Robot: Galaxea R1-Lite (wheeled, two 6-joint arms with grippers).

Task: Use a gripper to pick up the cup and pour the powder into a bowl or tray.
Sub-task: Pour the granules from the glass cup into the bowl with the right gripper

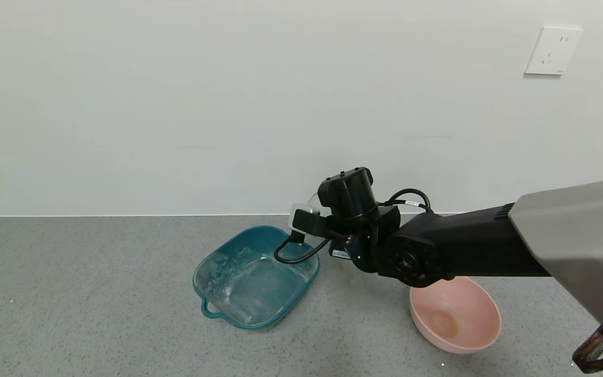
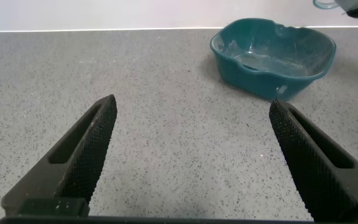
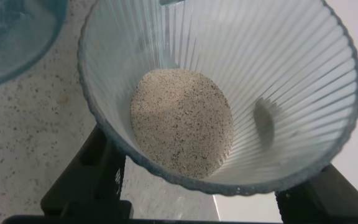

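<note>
My right gripper (image 1: 305,220) is shut on the clear ribbed cup (image 3: 291,93) and holds it in the air over the far right corner of the teal tray (image 1: 259,229). In the head view only a sliver of the cup's rim (image 1: 313,200) shows behind the wrist. In the right wrist view the black fingers (image 3: 98,177) clamp the cup from both sides, and a mound of beige speckled powder (image 3: 182,121) lies inside it. The tray (image 3: 11,43) shows beside the cup, with white smears inside. My left gripper (image 2: 191,106) is open and empty, well above the grey counter, with the tray (image 2: 272,81) farther off.
A round pink bowl (image 1: 482,314) stands on the counter to the right of the tray, under my right forearm. The white wall runs close behind the tray, with a socket (image 1: 551,51) high on the right. A dark strap (image 1: 594,353) hangs at the lower right.
</note>
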